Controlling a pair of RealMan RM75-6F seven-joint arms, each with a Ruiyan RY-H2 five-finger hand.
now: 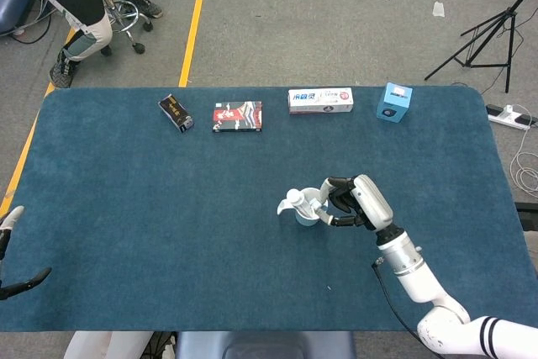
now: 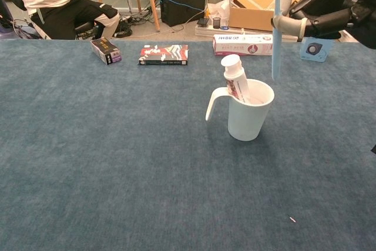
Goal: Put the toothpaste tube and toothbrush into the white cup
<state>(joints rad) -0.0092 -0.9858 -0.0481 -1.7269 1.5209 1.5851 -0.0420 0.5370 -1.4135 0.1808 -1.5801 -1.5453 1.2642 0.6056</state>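
At the far left edge of the blue tabletop [image 1: 126,208], the white and dark fingers of the left hand [image 1: 13,245] show, spread wide open. At the back sit a small dark box [image 2: 106,50], a red and black pack [image 2: 164,54] and a white toothpaste carton [image 2: 244,44]. Near the middle stands the white cup [image 2: 248,116], handle to the left. The toothpaste tube [image 2: 235,79] stands tilted inside it, white cap up. Just right, the right hand [image 2: 329,10] pinches the light blue toothbrush [image 2: 276,39] in its fingers [image 2: 289,23]. The brush hangs straight up and down, its lower end just above the cup's right rim. A blue box [image 2: 314,49] sits behind.
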